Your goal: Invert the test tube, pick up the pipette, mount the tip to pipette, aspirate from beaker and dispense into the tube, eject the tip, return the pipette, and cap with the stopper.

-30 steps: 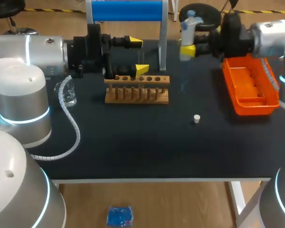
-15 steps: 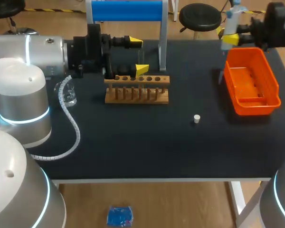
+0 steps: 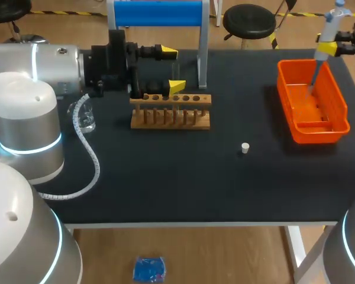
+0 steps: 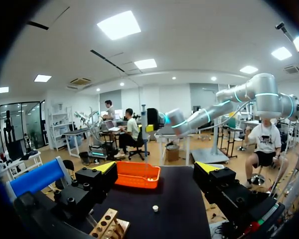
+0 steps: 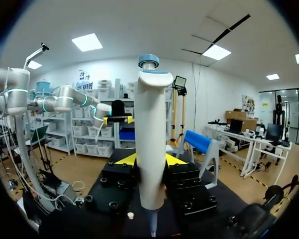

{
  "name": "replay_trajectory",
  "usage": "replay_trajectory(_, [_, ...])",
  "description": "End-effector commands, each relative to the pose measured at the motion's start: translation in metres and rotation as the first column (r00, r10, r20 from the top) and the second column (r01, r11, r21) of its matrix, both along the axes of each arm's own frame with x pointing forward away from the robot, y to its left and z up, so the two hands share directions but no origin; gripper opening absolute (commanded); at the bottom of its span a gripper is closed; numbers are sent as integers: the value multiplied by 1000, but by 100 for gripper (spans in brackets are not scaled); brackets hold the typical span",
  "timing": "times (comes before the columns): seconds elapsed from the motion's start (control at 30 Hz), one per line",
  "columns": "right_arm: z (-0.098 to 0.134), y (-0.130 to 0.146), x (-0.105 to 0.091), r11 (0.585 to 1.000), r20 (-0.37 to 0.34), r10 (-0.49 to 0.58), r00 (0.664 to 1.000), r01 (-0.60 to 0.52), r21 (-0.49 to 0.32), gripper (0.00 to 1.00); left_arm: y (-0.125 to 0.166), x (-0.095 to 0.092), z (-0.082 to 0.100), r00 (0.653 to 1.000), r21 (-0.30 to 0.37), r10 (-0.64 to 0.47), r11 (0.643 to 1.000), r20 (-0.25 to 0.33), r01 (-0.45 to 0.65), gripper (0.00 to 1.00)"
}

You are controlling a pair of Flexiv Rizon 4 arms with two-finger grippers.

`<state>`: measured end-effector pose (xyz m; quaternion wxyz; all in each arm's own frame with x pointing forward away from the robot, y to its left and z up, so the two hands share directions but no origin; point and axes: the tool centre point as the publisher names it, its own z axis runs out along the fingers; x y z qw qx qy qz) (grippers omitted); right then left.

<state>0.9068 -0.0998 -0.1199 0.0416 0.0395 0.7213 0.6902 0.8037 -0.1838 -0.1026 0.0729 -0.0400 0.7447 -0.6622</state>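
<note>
**benchrat:** Where's the pipette [image 3: 327, 44] right now, and why hold it like that?

**tubewatcher:** It's up in the air at the far right corner, upright. The plunger end is on top and the thin end points down into the orange tray [image 3: 287, 100]. The right pincer [image 5: 149, 160] is clamped on its body from both sides, fairly low down, which leaves the top free. My guess is it's over the tray so the tip drops in there and doesn't roll off across the counter [image 3: 183, 177]. I can't tell from these views if a tip is actually on the end, though.

**benchrat:** And the other arm?

**tubewatcher:** The left pincer [image 3: 173, 70] sits over the back of the wooden rack [image 3: 170, 112]. Its fingers are spread wide, and its own wrist view shows nothing gripped. To me it looks parked there to be handy for the tube, but I honestly can't make out a tube between the fingers.

**benchrat:** Stopper?

**tubewatcher:** The little white stopper [image 3: 245, 148] lies on its own on the counter, between rack and tray and well apart from both, so capping isn't done yet. The beaker [image 3: 86, 118] is over on the left beside the left arm, out of the way. I'd say we're late in the job, with eject, return the pipette and cap left to do.
</note>
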Motion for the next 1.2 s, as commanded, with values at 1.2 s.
replay_trajectory(1.2, [-47, -54, 49, 997, -18, 66, 998, -65, 38, 0, 0, -1, -1, 1000, -3, 4, 1000, 3, -4, 100])
